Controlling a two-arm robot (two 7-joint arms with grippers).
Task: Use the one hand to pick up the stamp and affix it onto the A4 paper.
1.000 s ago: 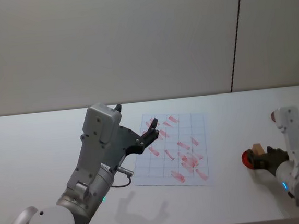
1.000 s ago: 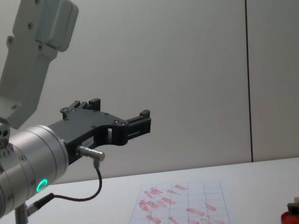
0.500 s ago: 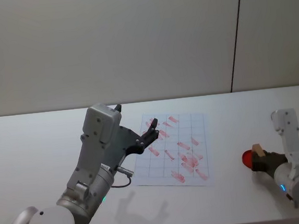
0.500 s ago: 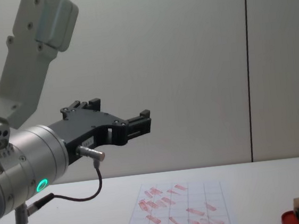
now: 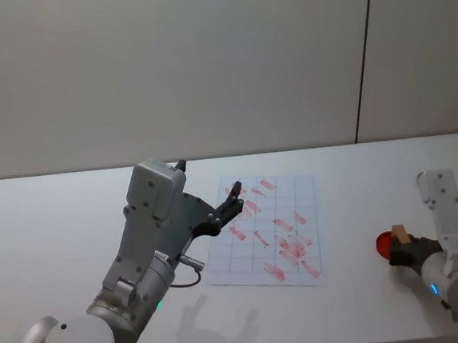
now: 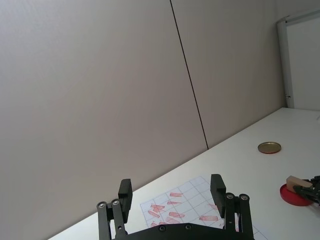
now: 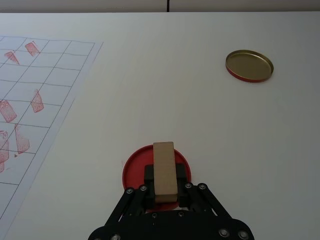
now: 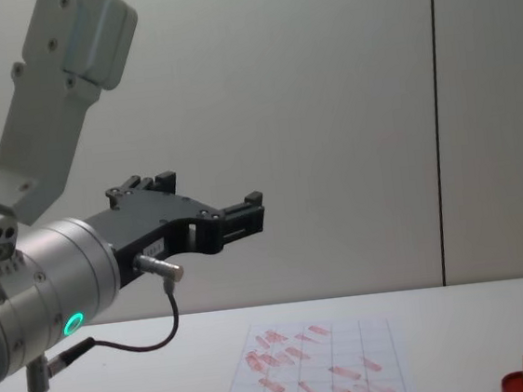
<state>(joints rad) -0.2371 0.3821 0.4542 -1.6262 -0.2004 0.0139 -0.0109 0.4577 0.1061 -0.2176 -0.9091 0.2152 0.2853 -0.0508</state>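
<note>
right end effector (image 7: 165,179) clamps stamp (image 7: 165,167) beside a4 paper (image 7: 45,100); advise vertical lift, face level. left end effector (image 6: 171,183) open, raised near a4 paper.

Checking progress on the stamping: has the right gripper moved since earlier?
Yes. The right gripper, shut on the stamp, has slid rightward and nearer the robot, uncovering more of the red disc. The left gripper hangs raised.

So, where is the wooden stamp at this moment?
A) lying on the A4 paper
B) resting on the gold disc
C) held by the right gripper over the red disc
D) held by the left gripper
C: the right gripper is shut on the stamp over the red disc.
</note>
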